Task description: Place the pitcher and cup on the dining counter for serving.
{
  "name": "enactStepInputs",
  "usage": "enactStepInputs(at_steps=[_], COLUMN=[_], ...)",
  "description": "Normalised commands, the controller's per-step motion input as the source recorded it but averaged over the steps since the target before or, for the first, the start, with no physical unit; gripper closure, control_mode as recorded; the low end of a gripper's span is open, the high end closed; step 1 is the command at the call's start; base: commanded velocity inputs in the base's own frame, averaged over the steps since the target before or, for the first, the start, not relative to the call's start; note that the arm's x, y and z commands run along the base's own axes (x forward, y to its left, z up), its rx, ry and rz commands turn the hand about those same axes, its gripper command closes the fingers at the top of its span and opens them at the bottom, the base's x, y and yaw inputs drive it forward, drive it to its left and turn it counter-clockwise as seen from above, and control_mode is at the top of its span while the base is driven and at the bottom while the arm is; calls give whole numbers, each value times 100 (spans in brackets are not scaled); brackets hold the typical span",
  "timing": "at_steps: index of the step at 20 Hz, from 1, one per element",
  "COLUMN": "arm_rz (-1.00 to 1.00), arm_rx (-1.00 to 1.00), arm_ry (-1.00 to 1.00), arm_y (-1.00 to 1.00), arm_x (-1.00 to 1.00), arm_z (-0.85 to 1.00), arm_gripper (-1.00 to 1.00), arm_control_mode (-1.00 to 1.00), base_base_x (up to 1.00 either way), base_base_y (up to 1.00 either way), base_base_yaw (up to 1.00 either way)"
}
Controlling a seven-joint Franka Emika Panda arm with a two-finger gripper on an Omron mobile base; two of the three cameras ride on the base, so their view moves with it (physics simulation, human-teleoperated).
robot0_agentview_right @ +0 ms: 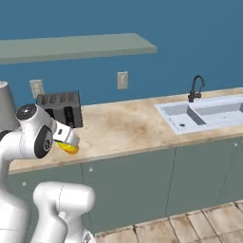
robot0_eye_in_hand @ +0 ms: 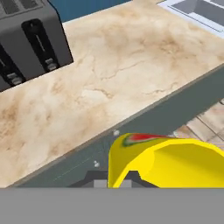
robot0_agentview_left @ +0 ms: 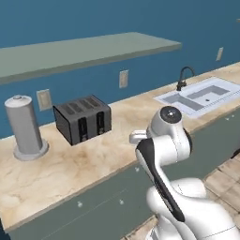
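Cup (robot0_eye_in_hand: 168, 162): nearest the hand camera; a yellow tumbler with a red splash near its rim, held above the counter's front edge, over the cabinet face.
Jaws: clenched on the cup; fingertips are seen on either side of its wall in the hand view.
Gripper (robot0_agentview_right: 68, 143): held out in front of the arm's wrist; a sliver of yellow is seen there.
Counter (robot0_agentview_left: 70, 168): the toaster (robot0_agentview_left: 82, 118), grey canister (robot0_agentview_left: 24, 126) and sink (robot0_agentview_right: 204, 114) are carried here, so it is judged the wrong surface for serving.
Risk: cup could be knocked on the counter edge or toaster if swung low; slip is possible when the base drives.
Hidden: grip contact cannot be made out; cup's base is cut off.
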Motion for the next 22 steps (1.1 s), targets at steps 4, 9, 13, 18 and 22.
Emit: enactStepInputs(at_steps=[4, 9, 13, 18, 22], arm_rz=[0, 0, 0, 0, 0], arm_rx=[0, 0, 0, 0, 0], arm_ry=[0, 0, 0, 0, 0], arm_y=[0, 0, 0, 0, 0], arm_x=[0, 0, 0, 0, 0], arm_z=[0, 0, 0, 0, 0], arm_gripper=[100, 100, 100, 100, 100], arm_control_mode=[100, 100, 100, 100, 100], base_base_x=[-4, 0, 0, 1, 19], base_base_y=[-48, -58, -60, -62, -67], base_base_yaw=[-68, -71, -72, -71, -66])
